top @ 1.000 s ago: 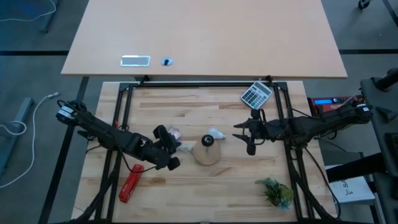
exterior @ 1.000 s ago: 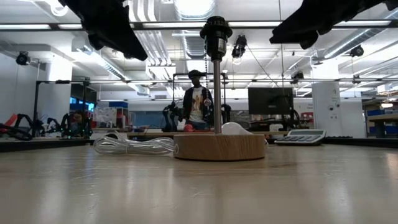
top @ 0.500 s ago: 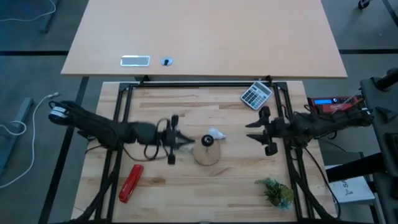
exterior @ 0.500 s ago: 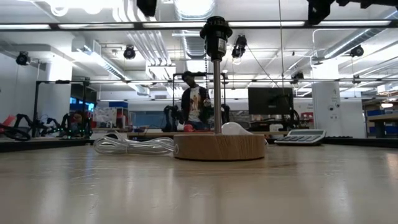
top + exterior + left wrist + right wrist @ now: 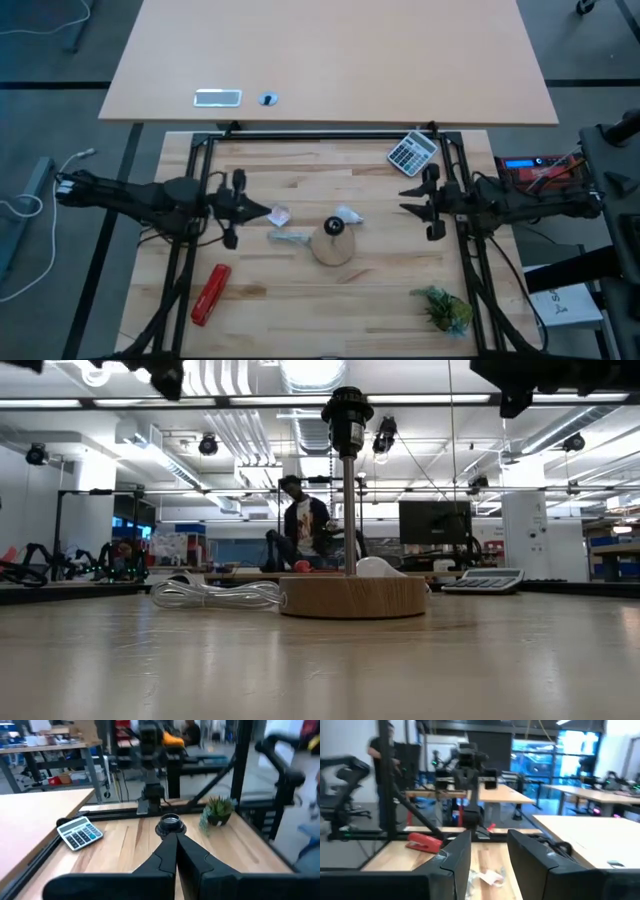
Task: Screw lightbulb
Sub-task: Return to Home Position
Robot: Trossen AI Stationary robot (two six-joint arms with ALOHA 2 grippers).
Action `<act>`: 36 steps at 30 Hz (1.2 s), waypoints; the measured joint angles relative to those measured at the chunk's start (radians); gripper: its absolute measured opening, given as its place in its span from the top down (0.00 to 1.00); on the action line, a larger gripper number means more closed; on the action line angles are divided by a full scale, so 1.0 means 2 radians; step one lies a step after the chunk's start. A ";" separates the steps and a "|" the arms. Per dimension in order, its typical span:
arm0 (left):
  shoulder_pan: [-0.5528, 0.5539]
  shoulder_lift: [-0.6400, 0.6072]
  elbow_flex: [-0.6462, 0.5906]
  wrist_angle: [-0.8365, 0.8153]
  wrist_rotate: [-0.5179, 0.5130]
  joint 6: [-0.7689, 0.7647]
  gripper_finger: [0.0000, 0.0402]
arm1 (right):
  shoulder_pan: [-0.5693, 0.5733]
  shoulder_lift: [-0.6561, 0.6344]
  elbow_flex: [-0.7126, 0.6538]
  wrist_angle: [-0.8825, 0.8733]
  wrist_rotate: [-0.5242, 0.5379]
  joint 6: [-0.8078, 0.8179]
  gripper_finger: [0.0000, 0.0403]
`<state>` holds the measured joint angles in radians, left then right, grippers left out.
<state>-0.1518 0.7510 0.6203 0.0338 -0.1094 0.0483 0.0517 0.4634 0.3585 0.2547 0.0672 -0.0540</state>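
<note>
Pale wooden planks of the desk [image 5: 300,170] ran under both arms. The right end effector [image 5: 405,204] hung over the desk's right side, fingers parted, nothing between them. The left end effector [image 5: 258,211] hung over the left side, fingers pressed together to a point and holding nothing. Between the two lay the lightbulb [image 5: 347,214], loose on the desk just beside the wooden disc [image 5: 333,250], on that disc's right-arm side and out of the black socket [image 5: 333,227]. I judged the right arm the nearer. The bulb's long axis seemed to run roughly toward that arm, though its screw end could not be told. No writing was readable, even on the calculator [image 5: 412,152].
</note>
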 joint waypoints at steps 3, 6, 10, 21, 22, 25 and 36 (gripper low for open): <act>-0.008 -0.053 -0.042 0.005 -0.010 -0.031 1.00 | 0.000 -0.023 -0.026 0.023 -0.024 0.000 0.70; -0.012 -0.090 -0.083 0.021 -0.011 -0.046 1.00 | 0.000 -0.043 -0.051 0.047 -0.026 -0.001 0.72; -0.013 -0.121 -0.126 0.055 -0.011 -0.044 1.00 | 0.000 -0.081 -0.086 0.062 -0.022 -0.002 0.75; -0.013 -0.138 -0.229 0.174 -0.011 -0.029 1.00 | 0.000 -0.202 -0.147 0.063 -0.021 0.005 0.83; -0.013 -0.138 -0.239 0.190 -0.011 -0.029 1.00 | 0.000 -0.213 -0.153 0.062 -0.021 0.007 0.84; -0.013 -0.139 -0.268 0.242 -0.011 -0.043 1.00 | 0.000 -0.233 -0.165 0.064 -0.021 0.008 0.86; -0.013 -0.120 -0.301 0.262 -0.011 -0.094 1.00 | 0.000 -0.227 -0.172 0.047 -0.085 -0.029 0.92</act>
<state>-0.1787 0.5116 0.0178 0.5570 -0.1320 -0.1406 0.0519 0.0097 0.0154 0.3481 -0.1028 -0.1114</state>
